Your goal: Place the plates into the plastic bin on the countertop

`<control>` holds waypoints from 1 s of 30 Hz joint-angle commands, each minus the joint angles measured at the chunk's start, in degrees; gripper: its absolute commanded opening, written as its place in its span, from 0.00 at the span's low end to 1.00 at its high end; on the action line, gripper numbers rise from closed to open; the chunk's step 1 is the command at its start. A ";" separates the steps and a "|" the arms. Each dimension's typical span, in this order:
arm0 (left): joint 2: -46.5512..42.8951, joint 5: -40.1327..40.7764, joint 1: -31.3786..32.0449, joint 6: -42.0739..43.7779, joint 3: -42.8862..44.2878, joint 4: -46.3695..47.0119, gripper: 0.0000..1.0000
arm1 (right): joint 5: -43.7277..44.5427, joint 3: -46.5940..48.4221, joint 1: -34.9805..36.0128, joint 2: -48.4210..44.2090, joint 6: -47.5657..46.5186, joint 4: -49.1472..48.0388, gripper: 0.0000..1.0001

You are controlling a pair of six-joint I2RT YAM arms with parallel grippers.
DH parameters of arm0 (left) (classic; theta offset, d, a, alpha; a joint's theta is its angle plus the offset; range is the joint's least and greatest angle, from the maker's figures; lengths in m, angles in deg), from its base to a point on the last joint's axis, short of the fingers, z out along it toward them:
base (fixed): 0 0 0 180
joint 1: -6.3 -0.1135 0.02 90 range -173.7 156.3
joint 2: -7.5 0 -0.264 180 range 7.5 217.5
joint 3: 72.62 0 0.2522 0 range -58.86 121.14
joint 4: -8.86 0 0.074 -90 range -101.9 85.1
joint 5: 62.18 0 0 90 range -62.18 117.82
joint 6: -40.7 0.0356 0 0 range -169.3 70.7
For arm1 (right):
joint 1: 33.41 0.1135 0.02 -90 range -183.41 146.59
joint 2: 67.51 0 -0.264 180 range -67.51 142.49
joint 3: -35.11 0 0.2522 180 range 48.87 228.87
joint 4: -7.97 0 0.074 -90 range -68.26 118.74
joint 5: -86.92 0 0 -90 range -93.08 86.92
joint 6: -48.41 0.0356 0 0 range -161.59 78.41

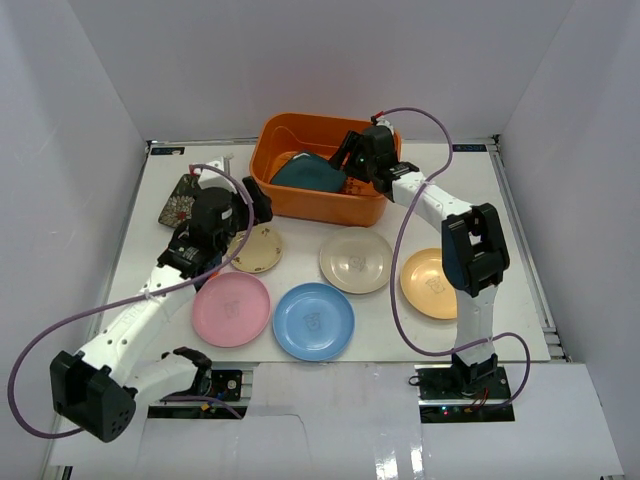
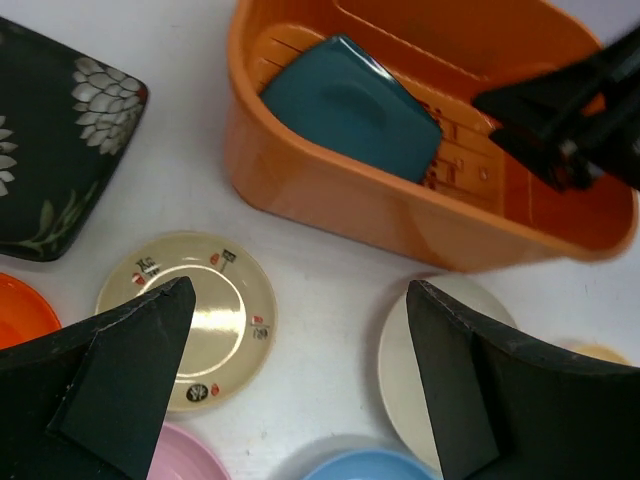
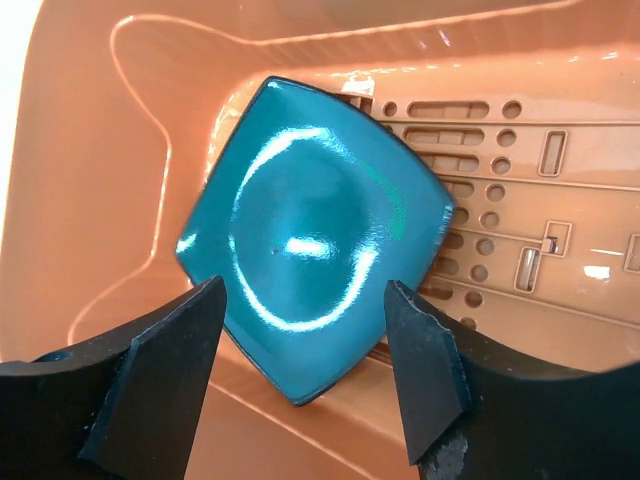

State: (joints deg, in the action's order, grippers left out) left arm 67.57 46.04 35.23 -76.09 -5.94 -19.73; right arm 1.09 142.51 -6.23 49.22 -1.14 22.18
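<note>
The orange plastic bin (image 1: 300, 203) stands at the back of the white countertop (image 1: 400, 325). A square teal plate (image 1: 308, 171) leans inside it, also in the right wrist view (image 3: 310, 235). My right gripper (image 1: 343, 157) is open and empty just above that plate (image 3: 305, 288). My left gripper (image 1: 257, 204) is open and empty, above the small beige plate (image 1: 255, 248) (image 2: 215, 310). In front lie the cream (image 1: 355, 260), yellow-tan (image 1: 430, 283), pink (image 1: 231, 309) and blue (image 1: 313, 321) plates. The black flowered square plate (image 1: 182, 200) is at the left, and an orange-red plate (image 2: 15, 310) sits below it.
White walls enclose the countertop on three sides. Purple cables loop from both arms over the table's front. The right arm reaches over the bin's right end (image 2: 560, 110).
</note>
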 commanded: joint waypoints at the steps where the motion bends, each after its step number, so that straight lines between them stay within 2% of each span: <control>1: 2.85 -3.69 -7.37 -5.55 2.10 2.78 0.98 | -0.64 1.89 0.33 -3.52 -4.75 -0.54 0.71; 2: 3.81 -8.41 -13.05 -6.86 1.92 3.57 0.98 | -1.52 2.07 0.33 -3.87 -6.33 -0.54 0.71; 4: 6.53 -13.36 -19.31 -10.63 1.57 4.45 0.97 | -6.07 0.49 0.42 -6.06 -8.09 -1.41 0.71; 5: 7.59 -15.12 -24.74 -11.96 0.87 5.33 0.96 | -7.58 -0.39 0.33 -7.99 -9.32 -2.46 0.70; 7: 10.74 -18.56 -28.91 -15.81 0.16 6.21 0.95 | -11.53 -3.45 0.50 -10.10 -10.38 -4.48 0.69; 8: 11.81 -21.88 -34.76 -17.23 -1.32 8.48 0.94 | -12.59 -4.51 0.77 -11.25 -11.17 -5.01 0.69; 9: 12.95 -27.48 -37.08 -18.64 -2.47 10.33 0.93 | -14.08 -6.79 1.55 -13.52 -12.74 -5.45 0.68; 11: 16.54 -32.52 -44.00 -22.76 -4.92 18.03 0.91 | -15.49 -9.35 2.70 -15.73 -14.68 -6.16 0.68; 12: 18.22 -37.76 -46.31 -24.61 -6.94 20.26 0.89 | -16.46 -10.58 3.92 -17.83 -16.17 -6.60 0.68; 15: 27.78 -44.21 -53.87 -27.01 -6.71 27.92 0.86 | -18.83 -19.07 6.29 -22.84 -17.68 -9.57 0.67; 19: 35.09 -44.32 -55.38 -23.94 -4.24 27.57 0.86 | -21.03 -22.71 7.36 -25.75 -17.33 -11.70 0.67; 22: 37.48 -44.49 -57.31 -23.66 -4.85 31.52 0.84 | -22.35 -23.94 7.89 -26.90 -17.68 -12.22 0.66; 27: 43.89 -45.82 -58.55 -22.79 -2.31 34.87 0.81 | -23.41 -25.53 8.24 -27.87 -17.68 -13.19 0.65; 30: 47.23 -45.90 -58.55 -21.73 -0.12 36.01 0.75 | -24.55 -26.32 8.33 -27.78 -16.89 -14.33 0.65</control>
State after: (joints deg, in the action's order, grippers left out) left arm 113.16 1.69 -23.02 -99.74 -9.17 12.64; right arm -21.32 116.68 1.93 23.91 -17.60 11.98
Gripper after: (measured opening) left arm 0.761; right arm 0.655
